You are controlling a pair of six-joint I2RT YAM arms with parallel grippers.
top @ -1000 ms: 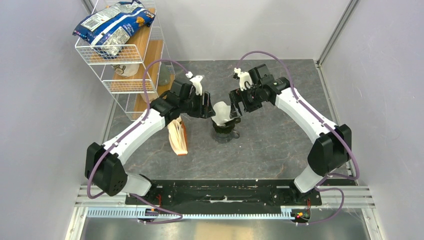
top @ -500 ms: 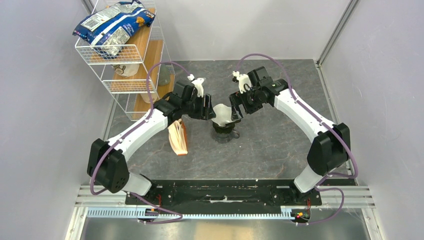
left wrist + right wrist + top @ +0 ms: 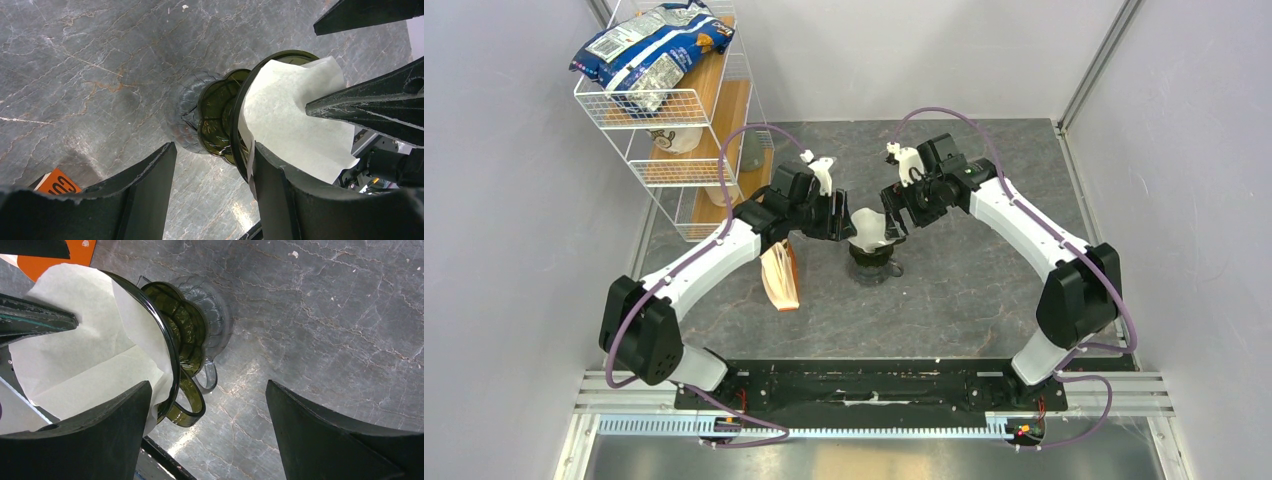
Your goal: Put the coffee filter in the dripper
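The white coffee filter (image 3: 870, 228) sits opened out in the dark olive-green dripper (image 3: 871, 256), its top edge standing above the rim. The dripper stands on a clear glass cup (image 3: 182, 120). My left gripper (image 3: 840, 222) is open at the dripper's left; in the left wrist view one finger (image 3: 277, 195) lies against the filter (image 3: 295, 115) inside the rim, the other outside. My right gripper (image 3: 894, 214) is open at the right; one finger (image 3: 95, 440) rests on the filter (image 3: 85, 360), the other (image 3: 345, 435) is out over the table. The dripper's handle (image 3: 192, 407) shows there.
The tan, orange-edged packet of filters (image 3: 781, 276) lies left of the dripper, under the left arm. A white wire rack (image 3: 674, 120) with a blue bag (image 3: 649, 48) on top stands at the back left. Grey walls close in the marbled table.
The filter has sunk lower and spread rounder in the dripper. Both grippers have come down slightly on either side of it.
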